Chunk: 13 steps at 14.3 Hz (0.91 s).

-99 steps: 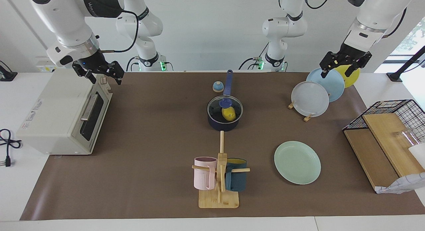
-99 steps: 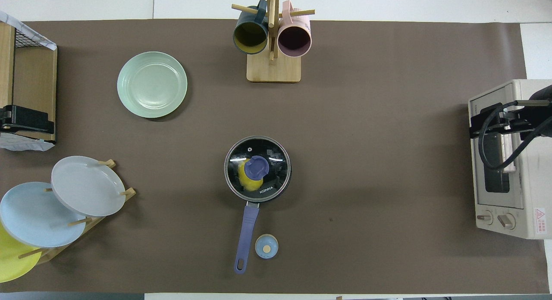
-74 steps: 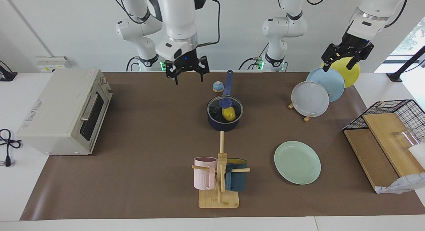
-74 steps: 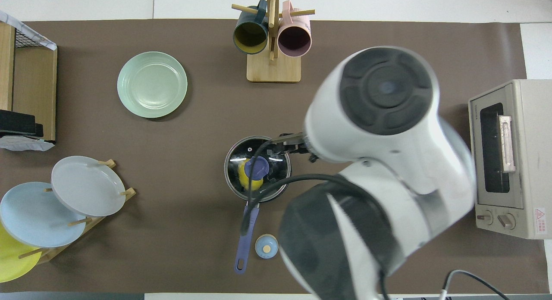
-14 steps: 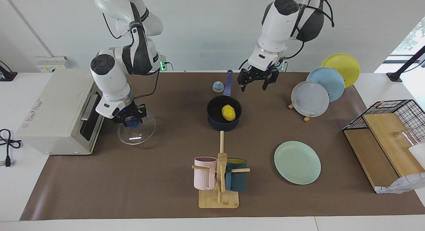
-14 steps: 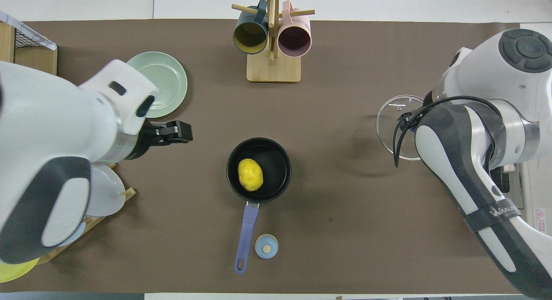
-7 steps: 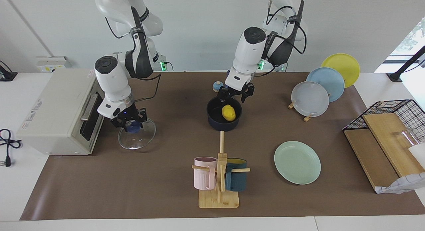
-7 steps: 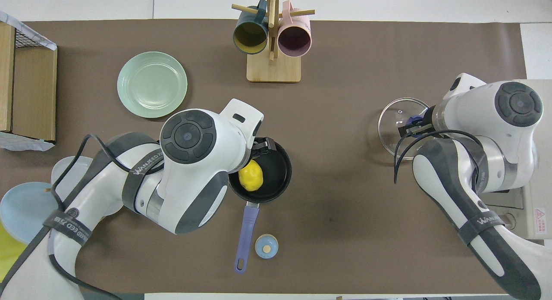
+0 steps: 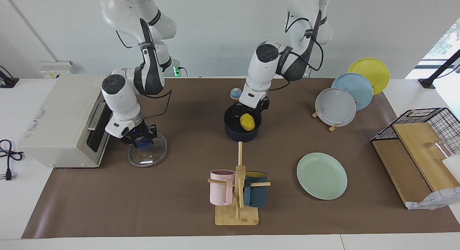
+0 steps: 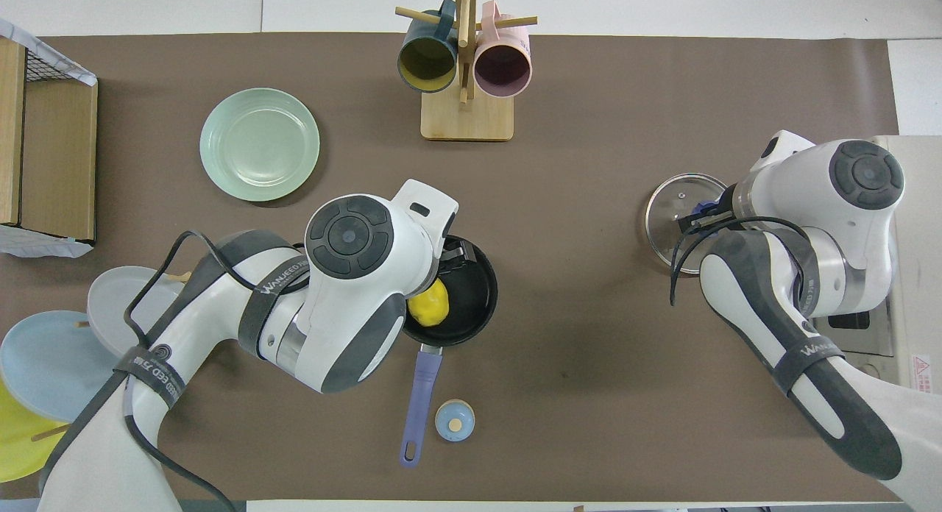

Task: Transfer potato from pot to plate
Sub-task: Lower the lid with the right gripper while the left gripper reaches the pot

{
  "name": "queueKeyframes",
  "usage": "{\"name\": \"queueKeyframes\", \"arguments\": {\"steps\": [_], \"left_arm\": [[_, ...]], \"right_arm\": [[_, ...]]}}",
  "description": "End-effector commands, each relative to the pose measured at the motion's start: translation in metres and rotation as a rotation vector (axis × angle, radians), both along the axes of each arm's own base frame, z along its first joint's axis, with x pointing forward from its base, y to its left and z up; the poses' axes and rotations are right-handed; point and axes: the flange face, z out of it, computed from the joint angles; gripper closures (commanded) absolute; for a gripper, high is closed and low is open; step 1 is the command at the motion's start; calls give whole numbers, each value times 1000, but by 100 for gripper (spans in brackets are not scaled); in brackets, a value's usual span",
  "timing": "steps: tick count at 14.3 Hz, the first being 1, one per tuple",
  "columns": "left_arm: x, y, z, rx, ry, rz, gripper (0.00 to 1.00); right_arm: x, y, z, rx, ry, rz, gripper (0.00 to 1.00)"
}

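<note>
Potato lies in the pot, mid-surface, its long axis roughly along the pot's handle line. Left claw hangs spread wide just over the pot's rim, its arm covering part of the pot from above. A small blue bell sits beside the handle. Plate lies farther from the robots than the pot, toward the left arm's end. Right claw is clamped on the glass lid's knob, near the toaster oven.

Yellow potato, navy pot, mint plate.
</note>
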Motion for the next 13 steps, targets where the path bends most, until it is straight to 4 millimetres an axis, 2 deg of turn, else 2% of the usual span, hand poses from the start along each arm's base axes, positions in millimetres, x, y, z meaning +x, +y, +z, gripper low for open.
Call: {"name": "queueKeyframes", "arguments": {"steps": [1, 7, 8, 9, 10, 13], "left_arm": [[-2, 0, -13, -20, -7, 31, 0], [-6, -15, -53, 6, -7, 45, 0], [-6, -15, -55, 12, -6, 43, 0], [-7, -15, -56, 16, -3, 52, 0], [-10, -18, -56, 23, -2, 55, 0], [-12, -21, -67, 50, -9, 64, 0]], "right_arm": [[7, -2, 0, -8, -21, 31, 48], [10, 2, -1, -61, -42, 83, 47], [10, 1, -2, -61, -38, 80, 42], [10, 2, -3, -59, -35, 78, 24], [10, 1, -2, -54, -35, 71, 0], [14, 1, 12, -48, -27, 28, 0]]}}
